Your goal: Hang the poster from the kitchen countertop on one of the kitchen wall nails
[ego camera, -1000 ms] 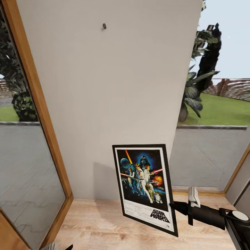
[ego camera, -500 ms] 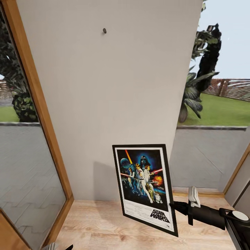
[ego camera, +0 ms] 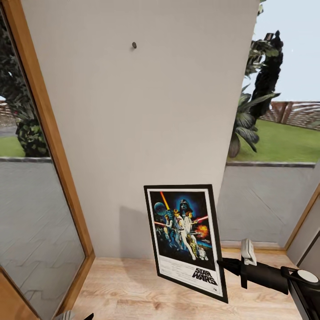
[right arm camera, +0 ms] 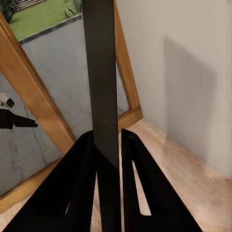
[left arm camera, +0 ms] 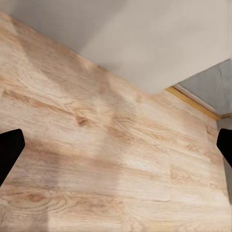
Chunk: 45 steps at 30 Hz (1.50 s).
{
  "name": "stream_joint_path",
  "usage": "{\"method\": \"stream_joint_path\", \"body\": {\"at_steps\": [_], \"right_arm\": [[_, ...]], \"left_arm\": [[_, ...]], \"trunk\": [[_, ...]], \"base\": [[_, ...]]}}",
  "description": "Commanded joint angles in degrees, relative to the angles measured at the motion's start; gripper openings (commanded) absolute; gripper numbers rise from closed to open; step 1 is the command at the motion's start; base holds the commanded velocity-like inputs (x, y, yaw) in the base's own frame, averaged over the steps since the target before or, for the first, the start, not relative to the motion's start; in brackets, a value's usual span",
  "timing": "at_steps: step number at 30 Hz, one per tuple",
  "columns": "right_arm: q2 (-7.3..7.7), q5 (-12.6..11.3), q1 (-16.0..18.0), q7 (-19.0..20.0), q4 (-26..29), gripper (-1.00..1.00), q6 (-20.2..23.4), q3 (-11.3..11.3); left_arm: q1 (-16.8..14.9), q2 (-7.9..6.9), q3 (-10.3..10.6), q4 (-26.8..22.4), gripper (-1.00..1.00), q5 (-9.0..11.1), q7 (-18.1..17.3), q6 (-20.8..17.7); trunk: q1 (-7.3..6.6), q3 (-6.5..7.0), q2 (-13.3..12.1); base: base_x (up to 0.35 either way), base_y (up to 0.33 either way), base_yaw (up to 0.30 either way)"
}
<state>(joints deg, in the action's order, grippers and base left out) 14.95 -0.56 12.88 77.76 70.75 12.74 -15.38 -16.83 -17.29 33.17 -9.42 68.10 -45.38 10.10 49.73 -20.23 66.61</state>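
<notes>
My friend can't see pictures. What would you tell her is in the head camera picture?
The right gripper holds a framed Star Wars poster upright by its edge, low in front of a plain grey wall. A tiny dark nail sits high up on that wall, and wood-framed windows showing garden stand on both sides.

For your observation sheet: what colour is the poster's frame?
Thin black, around a white border; the poster, held by the right gripper, shows best in the head view.
</notes>
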Motion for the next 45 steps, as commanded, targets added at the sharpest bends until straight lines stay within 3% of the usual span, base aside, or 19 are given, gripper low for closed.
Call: {"method": "stream_joint_path", "body": {"at_steps": [1,45], "right_arm": [[0.00,-0.1,0.0,0.4,0.0,-1.00,0.8,0.0],[0.00,-0.1,0.0,0.3,0.1,-1.00,0.8,0.0]], "left_arm": [[0.0,-0.03,0.5,0.0,1.00,0.4,-0.1,0.4],[0.0,-0.04,0.5,0.0,1.00,0.3,0.3,0.4]], "trunk": [[-0.22,0.12,-0.4],[-9.89,8.02,-18.0]], "base": [[0.000,0.000,0.000],[0.000,0.000,0.000]]}}
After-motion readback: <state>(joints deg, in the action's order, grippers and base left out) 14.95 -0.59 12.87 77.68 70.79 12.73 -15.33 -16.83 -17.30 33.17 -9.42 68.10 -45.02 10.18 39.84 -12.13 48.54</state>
